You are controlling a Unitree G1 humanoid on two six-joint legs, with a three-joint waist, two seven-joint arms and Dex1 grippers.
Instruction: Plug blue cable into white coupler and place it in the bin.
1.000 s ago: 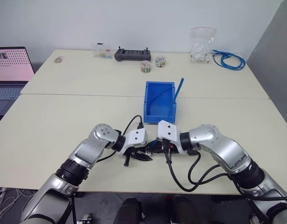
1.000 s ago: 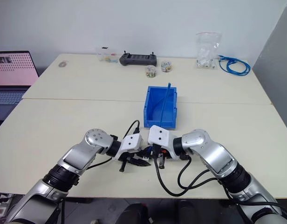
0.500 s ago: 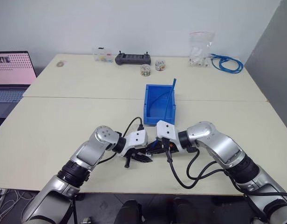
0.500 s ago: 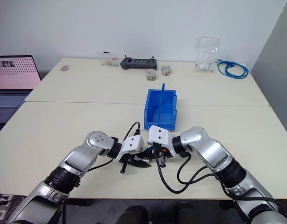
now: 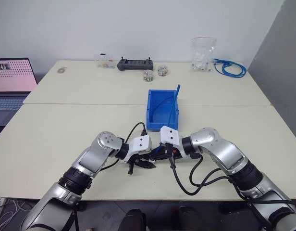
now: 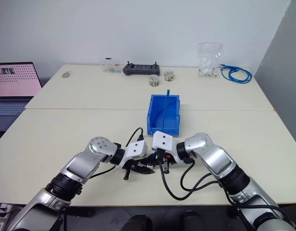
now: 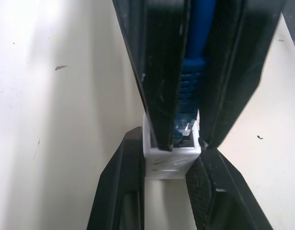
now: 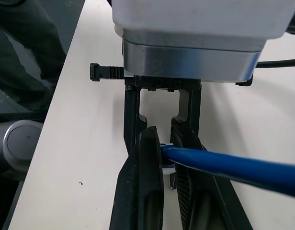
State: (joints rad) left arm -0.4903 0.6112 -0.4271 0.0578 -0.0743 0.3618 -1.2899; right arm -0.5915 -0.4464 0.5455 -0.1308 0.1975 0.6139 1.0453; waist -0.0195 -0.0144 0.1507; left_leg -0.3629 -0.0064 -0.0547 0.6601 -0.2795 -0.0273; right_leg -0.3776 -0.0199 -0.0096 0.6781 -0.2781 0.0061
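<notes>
Close to the table's near edge my two grippers meet tip to tip. The left gripper [image 7: 170,155] is shut on the small white coupler [image 7: 170,163]. My right gripper [image 8: 164,139] is shut on the blue cable [image 7: 191,91] just behind its plug. The clear plug sits in the coupler's socket opening. From the right gripper the cable [image 5: 176,103] rises away from me over the blue bin [image 5: 149,108], and its far end sticks up above the bin's back right corner. The bin stands just beyond both grippers.
Along the table's far edge lie a black controller [image 5: 136,63], two small jars [image 5: 148,74], a clear box [image 5: 104,60], a bag of white parts [image 5: 202,53] and a looped blue cable bundle [image 5: 229,68]. A laptop [image 5: 11,79] stands at the far left.
The camera has shifted, so the whole scene sits differently in the picture. My right gripper has sunk slightly toward the table. Both grips are unchanged.
</notes>
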